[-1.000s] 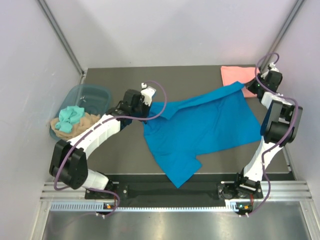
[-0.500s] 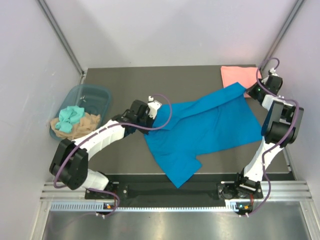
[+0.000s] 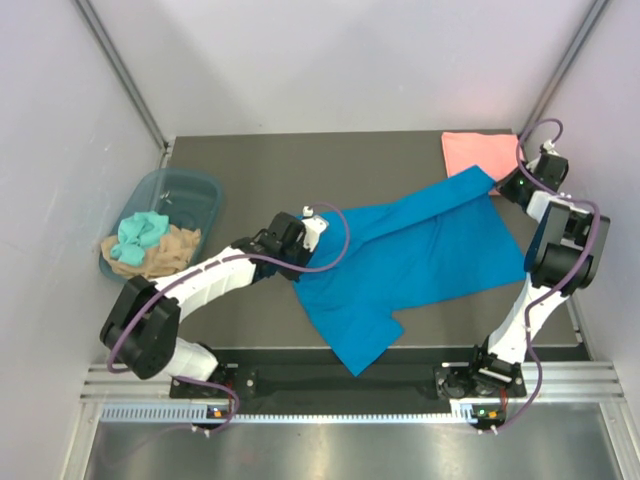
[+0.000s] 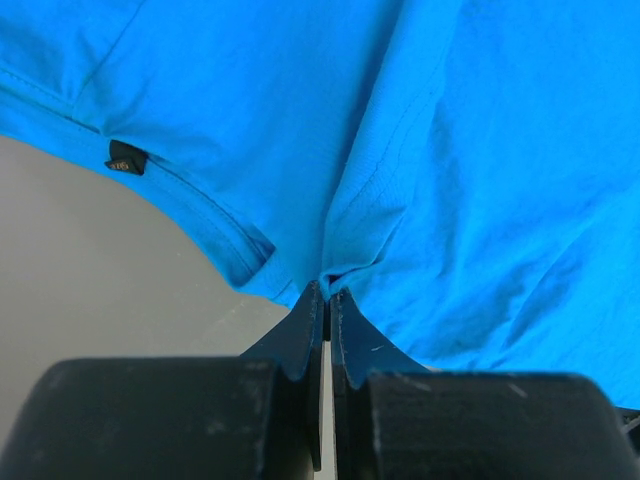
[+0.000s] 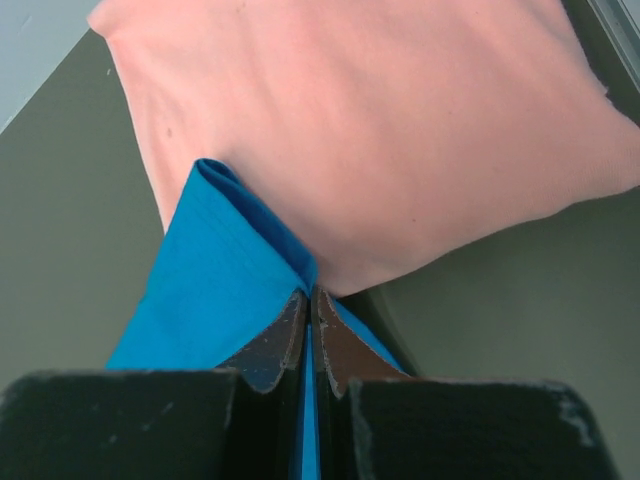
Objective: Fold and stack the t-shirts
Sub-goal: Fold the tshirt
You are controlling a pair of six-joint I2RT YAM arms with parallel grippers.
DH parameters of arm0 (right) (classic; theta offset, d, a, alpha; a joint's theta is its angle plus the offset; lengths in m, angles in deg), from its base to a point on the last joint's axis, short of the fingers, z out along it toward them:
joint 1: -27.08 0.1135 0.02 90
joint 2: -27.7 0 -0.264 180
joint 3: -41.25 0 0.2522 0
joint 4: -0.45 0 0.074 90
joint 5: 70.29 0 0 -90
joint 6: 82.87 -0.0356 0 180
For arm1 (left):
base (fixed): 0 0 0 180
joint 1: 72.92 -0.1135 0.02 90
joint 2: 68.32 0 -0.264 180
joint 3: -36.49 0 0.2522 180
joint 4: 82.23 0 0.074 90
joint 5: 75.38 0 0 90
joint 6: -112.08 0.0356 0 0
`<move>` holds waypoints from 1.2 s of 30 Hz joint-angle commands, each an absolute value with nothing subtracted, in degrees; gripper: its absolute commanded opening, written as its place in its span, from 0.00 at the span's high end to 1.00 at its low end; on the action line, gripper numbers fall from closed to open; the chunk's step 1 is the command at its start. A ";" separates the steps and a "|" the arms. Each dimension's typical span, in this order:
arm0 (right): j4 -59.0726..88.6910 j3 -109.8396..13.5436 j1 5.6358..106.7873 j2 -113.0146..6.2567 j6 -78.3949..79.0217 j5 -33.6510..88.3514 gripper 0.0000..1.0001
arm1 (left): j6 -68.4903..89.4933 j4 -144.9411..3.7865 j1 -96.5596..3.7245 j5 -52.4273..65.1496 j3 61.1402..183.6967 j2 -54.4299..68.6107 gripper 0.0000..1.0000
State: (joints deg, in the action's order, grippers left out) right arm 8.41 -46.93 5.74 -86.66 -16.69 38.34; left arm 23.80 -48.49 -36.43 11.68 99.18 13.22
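Blue t-shirt (image 3: 420,250): lies open and slanted across the middle and right of the table (image 3: 260,160), rumpled, with one near corner reaching over the table's near edge; its far side is being folded over toward the near side
Pink t-shirt (image 3: 470,150): sits as a flat, compact rectangle in the far right corner, looking already folded; the blue shirt's far right tip touches its near edge
Left gripper (image 4: 325,295): fingers pressed together, pinching a ridge of blue cloth at the shirt's left edge, beside a stitched hem with a small dark tag
Right gripper (image 5: 308,295): fingers pressed together on the blue shirt's far right corner, right against the pink cloth
Step in hand: judged to be laying the blue shirt's far side over toward the near side as a fold
Done so far: one shirt of the two, the pink, seems folded and placed
Left to do: finish folding the blue shirt, then set it on the pink one
Tub (image 3: 200,186): translucent, at the table's left edge, with teal cloth (image 3: 138,236) and tan cloth (image 3: 172,250) heaped over its near rim; whether these belong to the job cannot be told
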 commanded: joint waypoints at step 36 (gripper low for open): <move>31.87 -49.41 2.39 -75.58 -19.06 25.86 0.62 | 16.82 -41.58 -28.36 23.24 101.14 10.00 0.79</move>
